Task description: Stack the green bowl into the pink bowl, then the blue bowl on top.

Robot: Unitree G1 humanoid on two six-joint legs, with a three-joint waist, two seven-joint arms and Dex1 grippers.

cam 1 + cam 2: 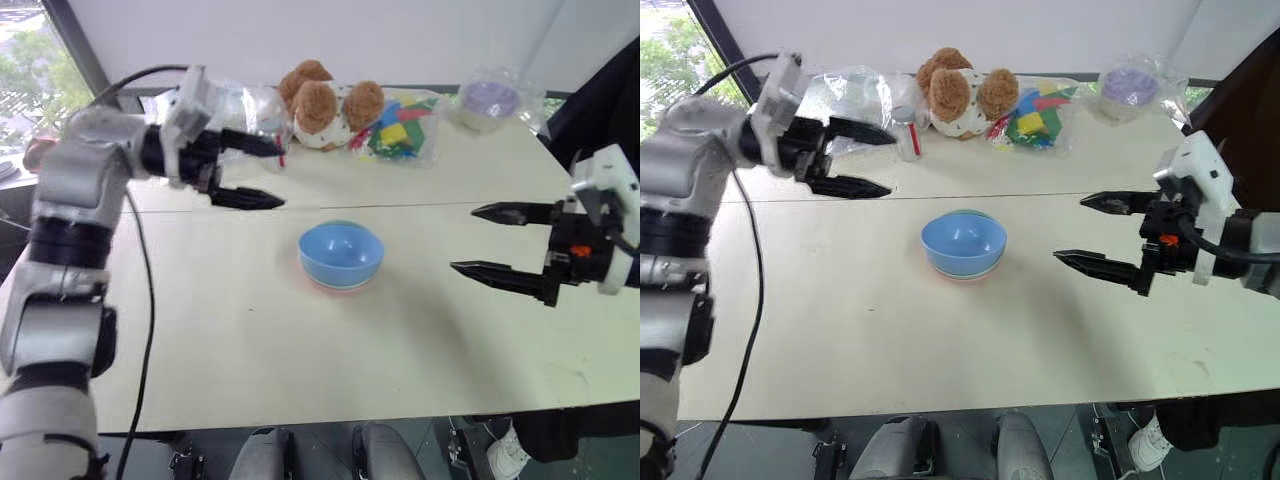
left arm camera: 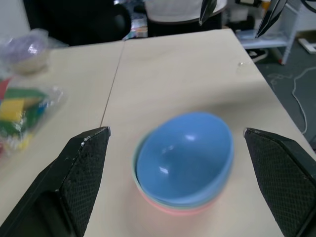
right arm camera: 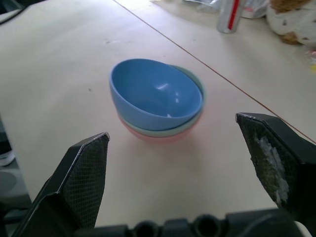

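Bowls are being shown stacked mid-tabletop (image 1: pixel 250 350): the blue bowl (image 1: pixel 342 250) is nested, slightly tilted, in the green bowl (image 3: pixel 190 124), itself in the pink bowl (image 3: pixel 163 137). Right gripper (image 1: pixel 487 240) and left gripper (image 1: pixel 262 172) are being held level, fingers spread, empty, flanking the stack.

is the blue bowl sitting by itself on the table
No, the blue bowl sits nested on top of the green bowl, which rests inside the pink bowl.

Cream table (image 1: pixel 250 350) w/ centre seam, white wall (image 1: pixel 400 35) behind, window (image 1: pixel 30 60) w/ daylight.
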